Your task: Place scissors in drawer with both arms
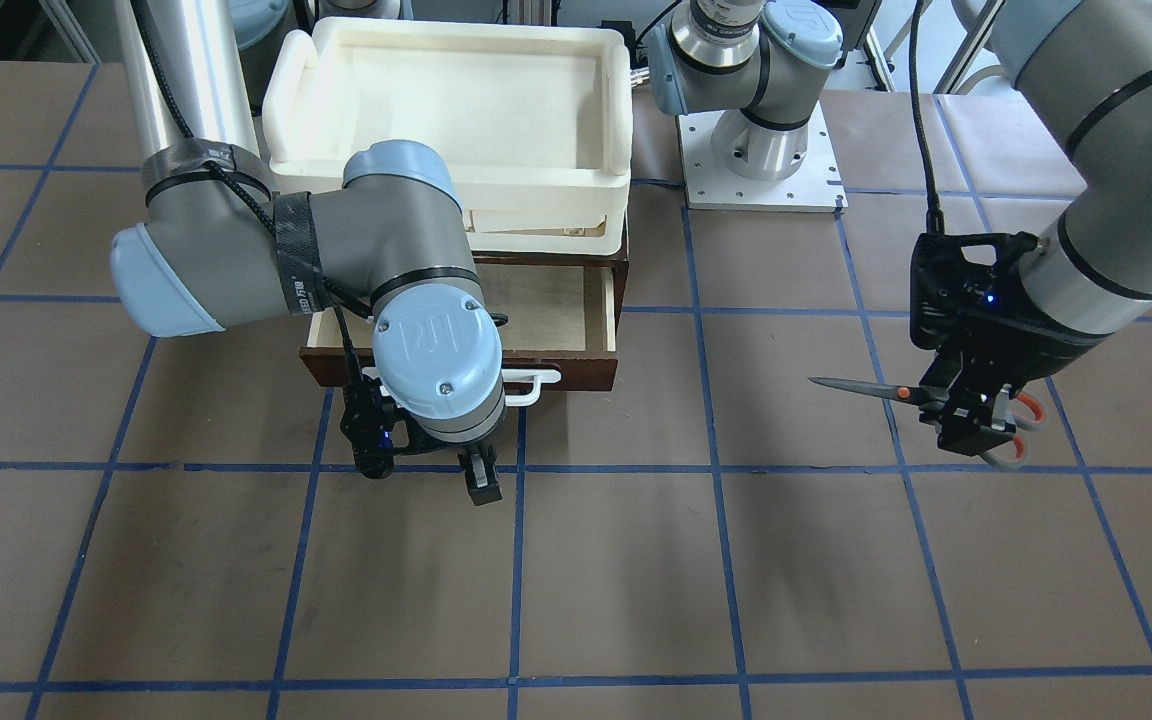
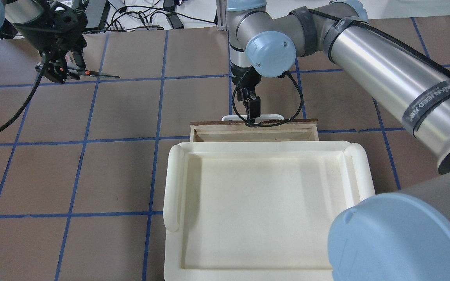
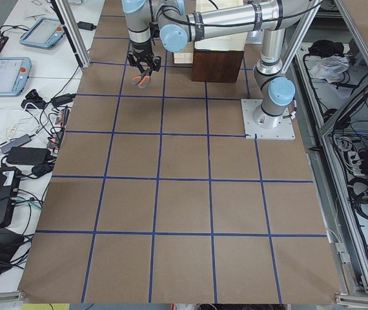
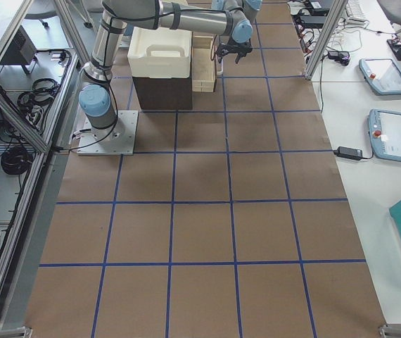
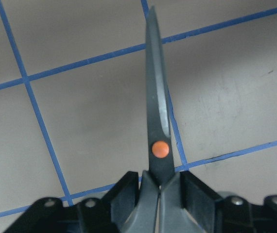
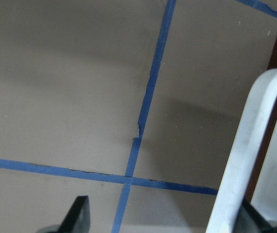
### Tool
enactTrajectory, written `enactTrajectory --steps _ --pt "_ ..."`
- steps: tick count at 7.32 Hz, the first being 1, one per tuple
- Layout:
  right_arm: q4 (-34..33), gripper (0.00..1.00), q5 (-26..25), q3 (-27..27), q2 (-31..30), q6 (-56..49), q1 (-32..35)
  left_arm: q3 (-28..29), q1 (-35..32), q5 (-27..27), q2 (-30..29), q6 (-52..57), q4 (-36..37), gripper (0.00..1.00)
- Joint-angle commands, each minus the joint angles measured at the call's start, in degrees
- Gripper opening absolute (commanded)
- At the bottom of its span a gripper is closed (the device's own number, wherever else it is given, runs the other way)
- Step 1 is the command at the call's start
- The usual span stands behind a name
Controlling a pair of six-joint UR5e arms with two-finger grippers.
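Observation:
The scissors (image 1: 871, 389) hang over the table, blades level and pointing toward the drawer side, orange-lined loops behind. My left gripper (image 1: 971, 415) is shut on them near the pivot. The overhead view shows the scissors (image 2: 92, 73) and left gripper (image 2: 59, 72) at far left. In the left wrist view the closed blades (image 5: 158, 116) stick out from between the fingers. The dark brown drawer (image 1: 591, 372) stands pulled open, its plywood inside (image 1: 556, 305) empty. My right gripper (image 1: 436, 465) is open at the white bar handle (image 1: 531, 384). The handle (image 6: 248, 145) lies just inside one finger.
A cream-white plastic bin (image 1: 616, 110) sits on top of the drawer cabinet and covers the drawer's back part (image 2: 254, 132). The left arm's base plate (image 1: 761, 185) is bolted beside it. Blue tape lines grid the brown table.

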Motion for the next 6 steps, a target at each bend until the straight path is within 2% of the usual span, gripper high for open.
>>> enactTrajectory --steps 1,6 --pt "0.0 1.00 0.1 -2.1 1.4 -0.1 0.0 -0.2 0.0 0.0 0.0 0.0 0.0 0.01" --pt "-0.5 1.00 0.0 -2.8 2.2 -1.6 -0.2 -0.2 0.0 -0.1 0.0 0.2 0.2 0.01"
